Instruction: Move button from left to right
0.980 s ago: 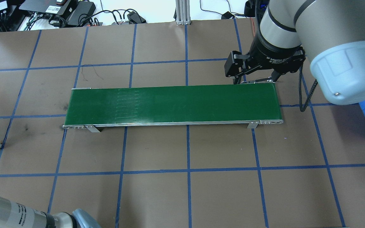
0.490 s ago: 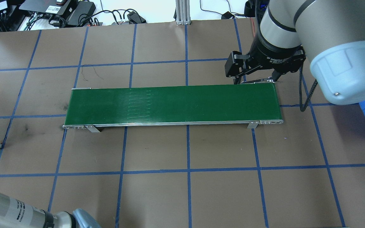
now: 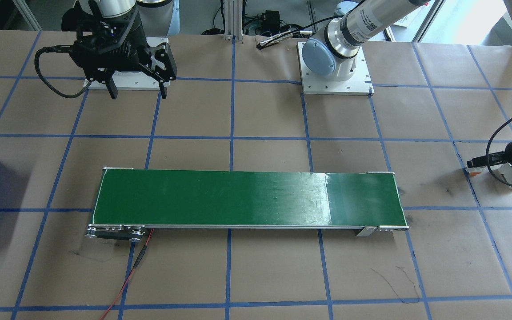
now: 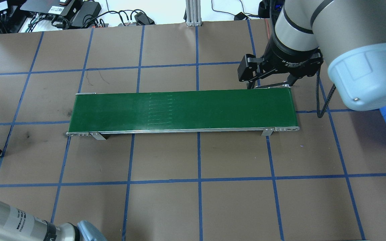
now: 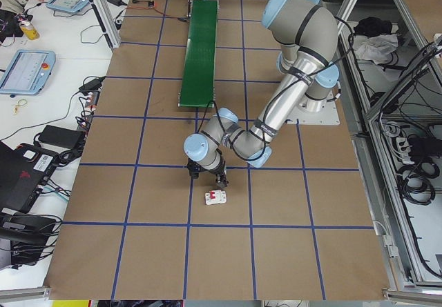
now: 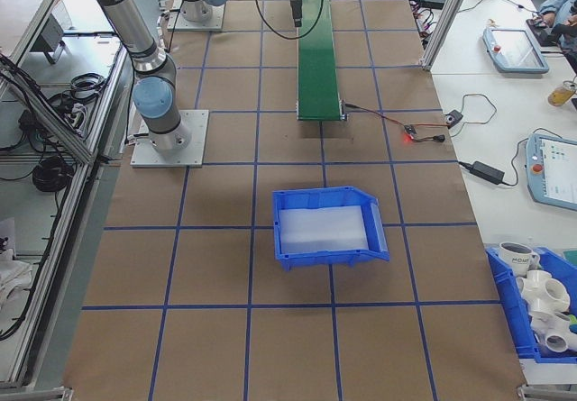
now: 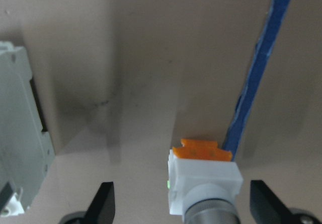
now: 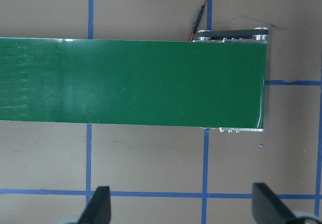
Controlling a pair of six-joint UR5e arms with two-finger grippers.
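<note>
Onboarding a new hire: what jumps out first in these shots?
The long green conveyor belt mid-table, with nothing on it. The right arm's open tool hangs at the belt's right end, far side. At the far left table edge, the left tool straddles the button, open, beside a white breaker.

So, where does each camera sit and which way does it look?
Front-facing: across the table, facing the robot; right tool shows.
Overhead: behind the robot, looking down; right arm shows.
Left: table's end; left arm near.
Right: other end; blue bin near.
Left wrist: above the button; left tool shows.
Right wrist: above the conveyor, shared with overhead.
</note>
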